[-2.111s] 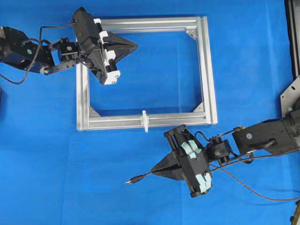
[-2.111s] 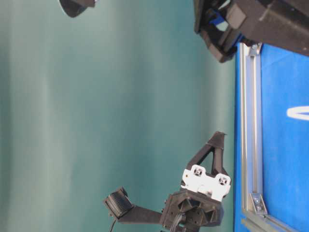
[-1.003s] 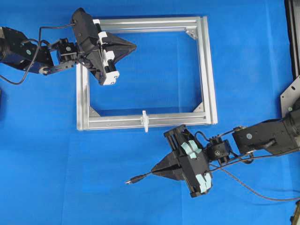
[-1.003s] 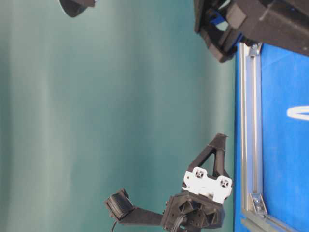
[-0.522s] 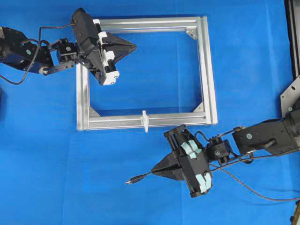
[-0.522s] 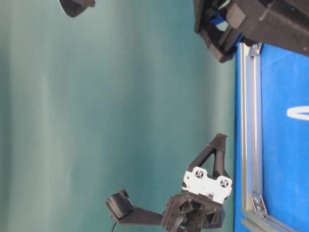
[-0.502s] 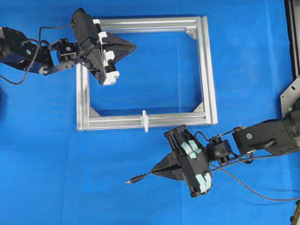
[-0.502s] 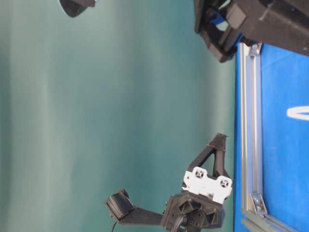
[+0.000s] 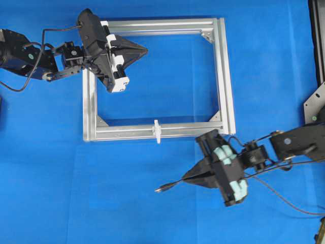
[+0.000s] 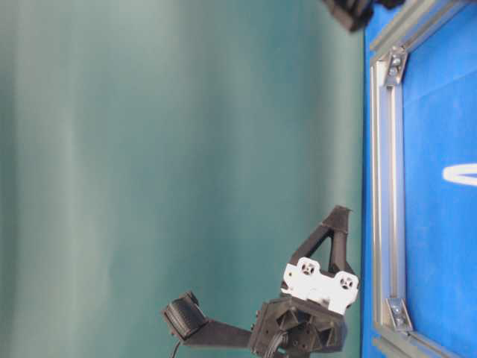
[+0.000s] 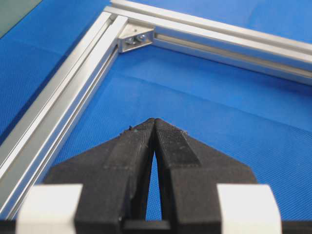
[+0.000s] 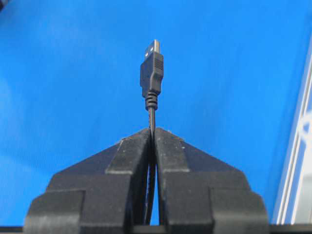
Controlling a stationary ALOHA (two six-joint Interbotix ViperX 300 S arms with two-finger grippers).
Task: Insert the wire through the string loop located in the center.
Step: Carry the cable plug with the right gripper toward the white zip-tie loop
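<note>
My right gripper [image 9: 184, 179] is shut on the wire [image 9: 172, 184], a thin black cable whose plug tip [image 9: 160, 189] points left, below the frame's front bar. In the right wrist view the plug [image 12: 151, 68] sticks out ahead of the shut gripper [image 12: 152, 129]. The white string loop [image 9: 157, 131] sits on the middle of the front bar of the silver frame [image 9: 225, 76], about straight up from the plug tip. My left gripper [image 9: 146, 50] is shut and empty, over the frame's upper left part; in the left wrist view it [image 11: 154, 120] points toward a corner bracket [image 11: 135, 39].
The blue cloth [image 9: 61, 193] covers the table. The wire's slack trails right behind the right arm [image 9: 294, 145]. A metal stand edge [image 9: 315, 104] is at the right. In the table-level view the left gripper [image 10: 341, 218] hangs near the frame bar [image 10: 381, 194].
My right gripper has moved right and slightly up with the wire; the plug tip now lies further right. The left arm has not moved.
</note>
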